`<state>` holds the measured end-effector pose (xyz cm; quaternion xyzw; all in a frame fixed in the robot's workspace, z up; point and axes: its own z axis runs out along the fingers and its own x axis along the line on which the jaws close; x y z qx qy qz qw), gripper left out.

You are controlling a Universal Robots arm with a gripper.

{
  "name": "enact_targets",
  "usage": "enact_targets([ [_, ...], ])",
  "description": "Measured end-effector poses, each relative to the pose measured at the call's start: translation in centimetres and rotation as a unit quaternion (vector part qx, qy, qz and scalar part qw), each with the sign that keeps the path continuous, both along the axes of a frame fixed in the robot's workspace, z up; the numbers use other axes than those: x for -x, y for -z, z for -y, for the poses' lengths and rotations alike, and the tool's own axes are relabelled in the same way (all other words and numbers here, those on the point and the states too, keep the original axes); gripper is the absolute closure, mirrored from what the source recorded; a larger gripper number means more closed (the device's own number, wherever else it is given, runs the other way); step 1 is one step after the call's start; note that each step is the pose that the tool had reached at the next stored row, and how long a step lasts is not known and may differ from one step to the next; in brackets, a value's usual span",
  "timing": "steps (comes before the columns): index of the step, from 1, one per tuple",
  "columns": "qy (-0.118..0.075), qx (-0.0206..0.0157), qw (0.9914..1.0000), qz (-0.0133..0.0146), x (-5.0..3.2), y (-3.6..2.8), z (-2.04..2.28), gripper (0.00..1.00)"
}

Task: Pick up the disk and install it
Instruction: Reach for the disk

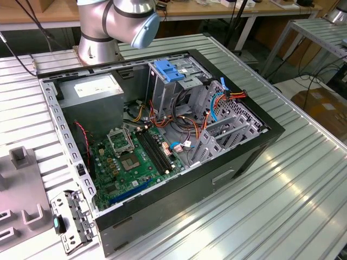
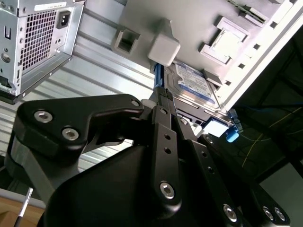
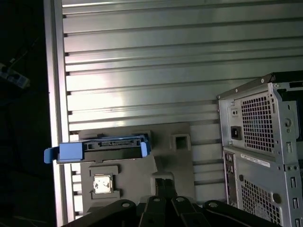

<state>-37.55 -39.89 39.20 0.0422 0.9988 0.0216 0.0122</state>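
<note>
The disk (image 3: pixel 102 150) stands on edge in a grey fixture plate (image 3: pixel 180 165), its blue side rails sticking out at both ends. Its white and blue label (image 2: pixel 191 80) faces outward in the second wrist view. My gripper (image 3: pixel 164 180) hangs above the plate just beside the disk, fingers together and holding nothing. In the second wrist view the gripper (image 2: pixel 162 94) ends close to the disk's blue rail (image 2: pixel 157 75). The open computer case (image 1: pixel 162 141) lies on the table, with its bare-metal drive cage (image 1: pixel 162 89) carrying a blue tab.
The case's rear panel (image 3: pixel 260 142) with its vent grilles stands close to the fixture plate. A grey power supply (image 1: pixel 89 86) sits inside the case. The arm's base (image 1: pixel 97 43) stands behind the case. The ribbed metal table ends in a dark drop (image 3: pixel 23 118) past the disk.
</note>
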Motion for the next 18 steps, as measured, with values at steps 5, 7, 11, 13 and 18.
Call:
enact_targets([
  [5, 0.001, 0.0, 1.0, 0.0, 1.07, 0.01, 0.0, 0.89],
  [7, 0.001, 0.0, 1.0, -0.0001, 1.58, 0.02, 0.0, 0.89],
  [11, 0.001, 0.0, 1.0, -0.0001, 2.52, 0.02, 0.0, 0.89],
  [13, 0.002, 0.0, 1.0, -0.0002, 2.9, 0.03, 0.0, 0.89],
  [18, 0.002, 0.0, 1.0, -0.0004, 4.03, 0.04, 0.0, 0.89],
])
